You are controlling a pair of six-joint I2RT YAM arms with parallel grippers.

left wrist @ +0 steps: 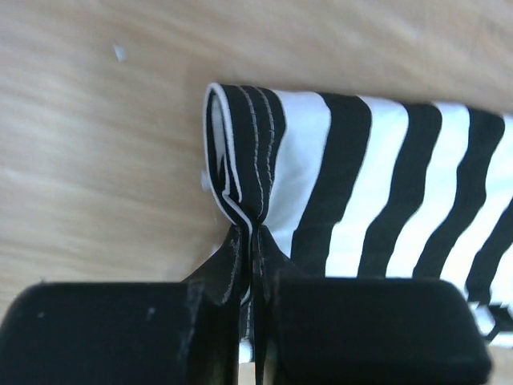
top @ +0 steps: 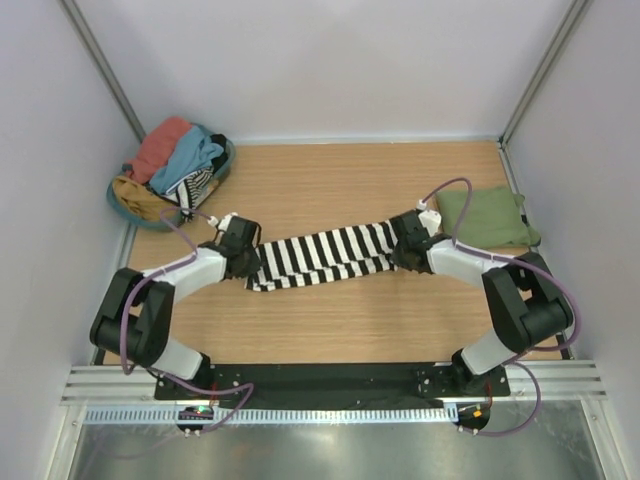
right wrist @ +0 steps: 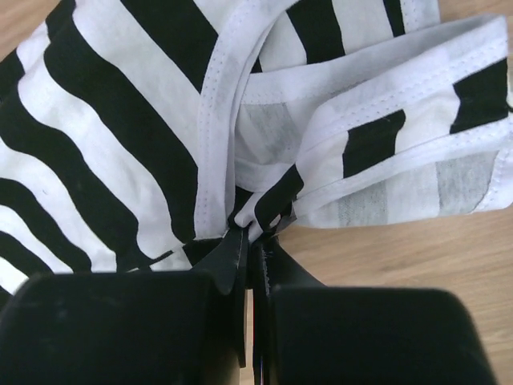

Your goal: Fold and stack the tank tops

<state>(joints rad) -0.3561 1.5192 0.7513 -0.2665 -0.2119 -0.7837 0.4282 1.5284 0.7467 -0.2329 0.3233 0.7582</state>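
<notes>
Both ends of the striped tank top [top: 320, 256], stretched left-right across the table [top: 330, 180], are clamped by the left end effector [top: 243, 262] and right end effector [top: 408, 246]; the olive tank top [top: 487, 216] is laid beside the right.

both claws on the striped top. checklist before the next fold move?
1. Left claw shut on an edge of the striped tank top: ok.
2. Right claw shut on its strap end: ok.
3. Cloth flat between the claws: not ok, bunched at both ends.
4. All layers caught in each claw: cannot tell.
5. Green tank top folded, apart from the striped one: ok.
</notes>
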